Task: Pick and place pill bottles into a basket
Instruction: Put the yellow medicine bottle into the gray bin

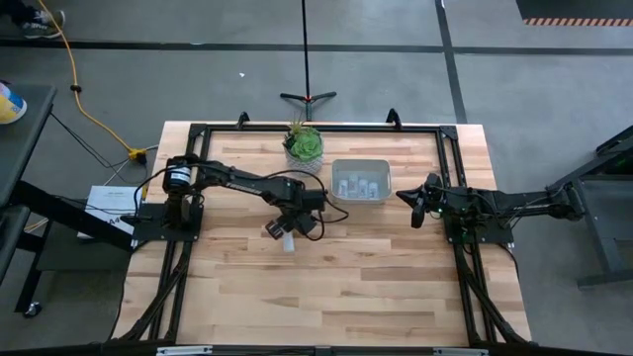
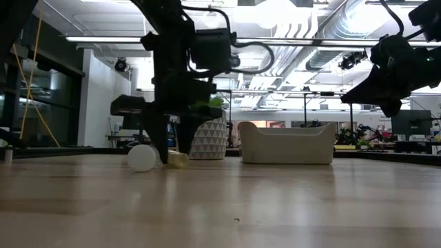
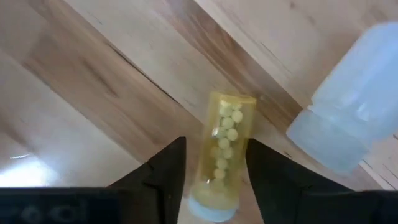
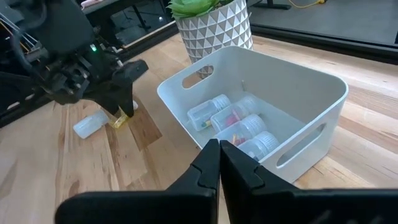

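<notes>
A yellowish pill bottle (image 3: 222, 149) lies on its side on the wooden table; it also shows in the low view (image 2: 178, 159) and the right wrist view (image 4: 122, 120). My left gripper (image 1: 289, 231) is open and lowered over it, one finger on each long side. A whitish bottle (image 3: 351, 118) lies on its side close beside it (image 2: 142, 157). The grey-white basket (image 1: 361, 166) stands right of them and holds several bottles (image 4: 239, 127). My right gripper (image 4: 219, 163) (image 1: 415, 210) is shut and empty, raised right of the basket. My left gripper comes from above, pointing down, with its fingers (image 3: 163, 177) across the yellow bottle's body (image 3: 214, 168), near the capped end. The bottle lies flat on the table. Whether the fingers touch its sides I cannot tell.
A green plant in a white patterned pot (image 1: 303, 146) stands just left of the basket at the far side. A black frame (image 1: 198, 129) runs around the table's edges. Bare wood lies toward the near edge (image 1: 326, 297).
</notes>
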Motion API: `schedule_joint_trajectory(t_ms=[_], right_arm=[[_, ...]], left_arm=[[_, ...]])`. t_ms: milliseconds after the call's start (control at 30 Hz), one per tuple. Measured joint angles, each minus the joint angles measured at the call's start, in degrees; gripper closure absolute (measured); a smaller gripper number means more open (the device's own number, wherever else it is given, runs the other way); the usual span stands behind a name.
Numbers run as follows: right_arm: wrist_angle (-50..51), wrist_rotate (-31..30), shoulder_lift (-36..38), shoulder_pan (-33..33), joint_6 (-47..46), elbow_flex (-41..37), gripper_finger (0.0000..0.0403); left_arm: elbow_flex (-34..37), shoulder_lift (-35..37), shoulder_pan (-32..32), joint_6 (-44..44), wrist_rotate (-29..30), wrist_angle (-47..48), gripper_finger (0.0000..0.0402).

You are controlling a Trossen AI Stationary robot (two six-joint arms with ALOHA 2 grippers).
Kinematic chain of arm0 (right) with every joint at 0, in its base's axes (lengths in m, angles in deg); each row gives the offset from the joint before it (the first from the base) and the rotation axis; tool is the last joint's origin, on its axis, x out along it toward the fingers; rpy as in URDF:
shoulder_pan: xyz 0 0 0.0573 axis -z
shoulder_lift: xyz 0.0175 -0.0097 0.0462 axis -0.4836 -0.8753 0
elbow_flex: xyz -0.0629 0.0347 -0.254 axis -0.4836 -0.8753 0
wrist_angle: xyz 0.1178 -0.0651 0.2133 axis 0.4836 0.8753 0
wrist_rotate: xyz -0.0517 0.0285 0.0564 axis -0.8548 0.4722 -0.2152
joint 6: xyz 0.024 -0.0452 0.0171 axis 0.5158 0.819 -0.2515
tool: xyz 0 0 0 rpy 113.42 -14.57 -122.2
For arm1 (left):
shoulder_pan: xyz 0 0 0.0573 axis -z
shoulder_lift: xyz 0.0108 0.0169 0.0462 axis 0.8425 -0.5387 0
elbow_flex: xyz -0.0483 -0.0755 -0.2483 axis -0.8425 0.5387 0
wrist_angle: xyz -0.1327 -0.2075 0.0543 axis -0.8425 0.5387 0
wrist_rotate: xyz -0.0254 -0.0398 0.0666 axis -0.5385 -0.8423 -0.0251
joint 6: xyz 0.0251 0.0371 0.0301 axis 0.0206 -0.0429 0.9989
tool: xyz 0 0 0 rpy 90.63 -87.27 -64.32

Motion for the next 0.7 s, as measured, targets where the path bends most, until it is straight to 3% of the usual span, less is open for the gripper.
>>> schedule_joint_trajectory(t_ms=[400,700], right_arm=[[0.00,-0.01,0.00,-0.01,-0.01,0.00,0.0399],[0.00,0.00,0.00,-0.01,-0.02,0.01,0.0399]], left_arm=[[-0.29,-0.51,0.00,-1.45,2.24,-0.41,0.0266],[-7.39,-0.35,-0.04,-6.85,9.62,0.26,0.0260]])
